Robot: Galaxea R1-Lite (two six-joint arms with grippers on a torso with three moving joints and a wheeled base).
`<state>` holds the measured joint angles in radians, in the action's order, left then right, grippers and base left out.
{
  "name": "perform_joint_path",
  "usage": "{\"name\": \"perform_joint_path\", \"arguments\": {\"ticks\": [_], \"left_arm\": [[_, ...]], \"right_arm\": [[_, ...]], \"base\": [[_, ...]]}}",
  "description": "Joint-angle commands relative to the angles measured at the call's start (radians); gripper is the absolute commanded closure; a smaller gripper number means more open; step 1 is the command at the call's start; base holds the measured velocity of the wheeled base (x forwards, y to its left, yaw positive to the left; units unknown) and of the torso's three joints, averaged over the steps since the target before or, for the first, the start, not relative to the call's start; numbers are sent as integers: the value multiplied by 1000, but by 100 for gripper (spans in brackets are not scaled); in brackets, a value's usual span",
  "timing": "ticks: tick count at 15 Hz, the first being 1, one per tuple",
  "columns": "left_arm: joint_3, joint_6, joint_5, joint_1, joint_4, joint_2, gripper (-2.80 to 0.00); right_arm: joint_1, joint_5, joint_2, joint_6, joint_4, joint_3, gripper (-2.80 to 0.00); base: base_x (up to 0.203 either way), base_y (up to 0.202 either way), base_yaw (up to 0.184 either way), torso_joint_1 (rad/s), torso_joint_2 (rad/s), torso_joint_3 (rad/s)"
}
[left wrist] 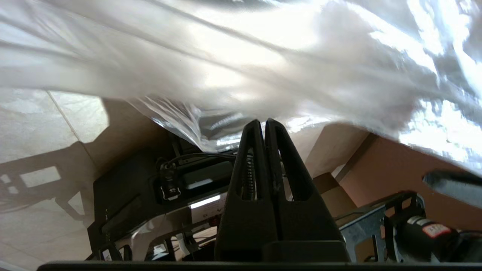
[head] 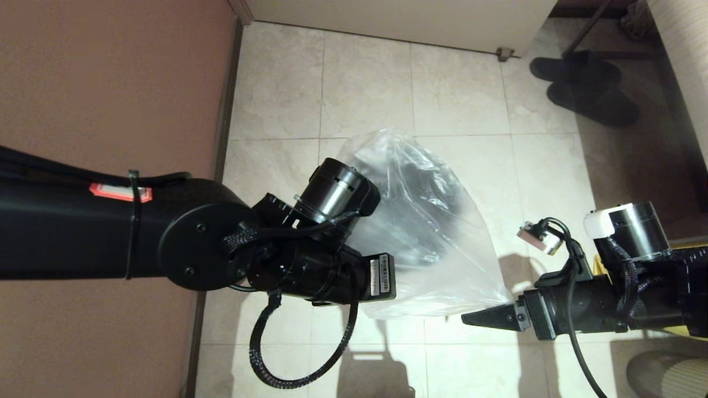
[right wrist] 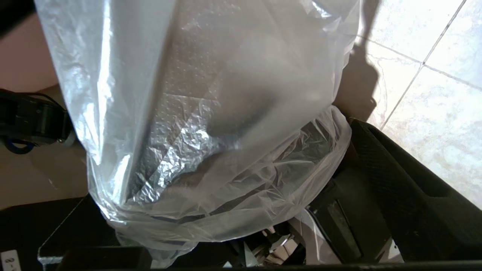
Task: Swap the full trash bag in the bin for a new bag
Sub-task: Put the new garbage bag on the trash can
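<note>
The new bag (head: 437, 260) is a clear crinkly sheet raised over the floor tiles between my two arms. A dark round shape showing dimly through it is the bin (head: 442, 202). My left gripper (left wrist: 264, 122) is under its wrist and hidden in the head view. In the left wrist view its fingers are pressed together with the tips at the new bag's (left wrist: 241, 67) lower edge. My right gripper (head: 470, 319) points left at the bag's near right corner. In the right wrist view the new bag (right wrist: 211, 124) drapes over that gripper. One finger (right wrist: 395, 180) shows far to one side and the other is covered.
A brown wall (head: 110, 83) runs along the left, close behind my left arm. A pair of dark slippers (head: 592, 88) lies at the far right. Something yellow (head: 598, 266) peeks out behind my right arm. A pale round object (head: 672, 376) sits at the bottom right corner.
</note>
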<state>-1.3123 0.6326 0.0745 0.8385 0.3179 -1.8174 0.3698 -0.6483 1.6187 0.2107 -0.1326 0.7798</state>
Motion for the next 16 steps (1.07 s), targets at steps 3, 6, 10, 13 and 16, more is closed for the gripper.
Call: {"name": "perform_joint_path", "arguments": {"ticks": [3, 6, 10, 13, 16], "left_arm": [[10, 0, 19, 17, -3, 14, 0], [22, -26, 31, 13, -18, -36, 0], [116, -102, 52, -3, -388, -101, 0], [73, -162, 121, -44, -552, -170, 0], [-19, -163, 168, -92, -613, -181, 0]], "right_arm": [[0, -4, -2, 12, -1, 19, -280], [1, -5, -7, 21, -1, 24, -280], [0, -5, -17, 39, -1, 29, -280], [0, -8, -17, 41, 4, 23, -280], [0, -10, -24, 41, 6, 2, -280]], "base": [[0, 0, 0, 0, 0, 0], [0, 0, 0, 0, 0, 0], [0, 0, 0, 0, 0, 0], [0, 0, 0, 0, 0, 0], [0, 0, 0, 0, 0, 0]]}}
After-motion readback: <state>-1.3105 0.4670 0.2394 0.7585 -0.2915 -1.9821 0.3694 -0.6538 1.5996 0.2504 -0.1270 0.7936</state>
